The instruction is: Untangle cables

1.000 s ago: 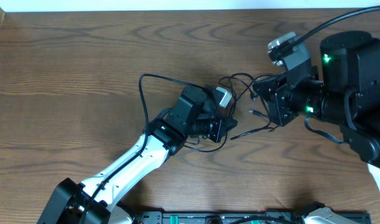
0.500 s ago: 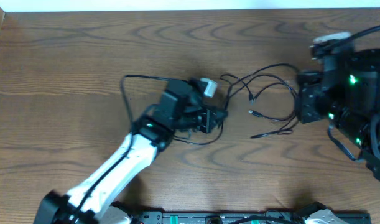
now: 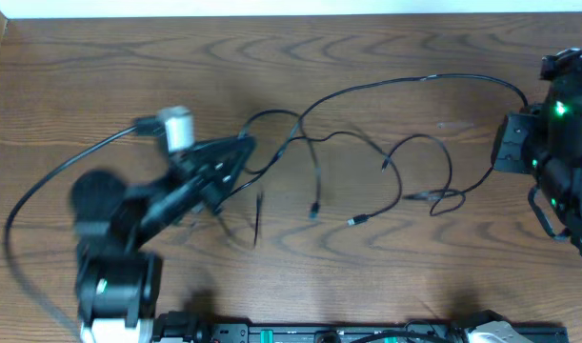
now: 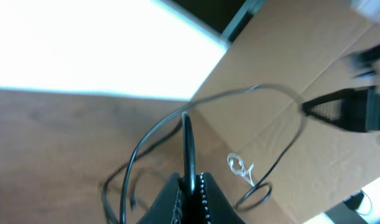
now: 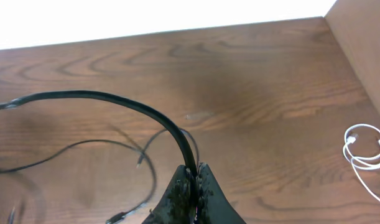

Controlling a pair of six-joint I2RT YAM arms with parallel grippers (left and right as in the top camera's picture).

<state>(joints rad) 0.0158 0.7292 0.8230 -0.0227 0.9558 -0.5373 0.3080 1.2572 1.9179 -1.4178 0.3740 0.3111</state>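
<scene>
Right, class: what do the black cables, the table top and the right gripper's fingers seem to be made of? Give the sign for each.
Black cables: likely rubber or plastic sheath, slightly glossy; they bend in loose curves.
Table top: wood or wood-look laminate, satin; brown grain shows.
Right gripper's fingers: probably dark hard plastic, matte, bumpy-edged; uncertain.

No legible text, labels or numbers.

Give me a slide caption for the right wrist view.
Right gripper shut on a black cable arcing over the table, white cable coiled at right.
</scene>
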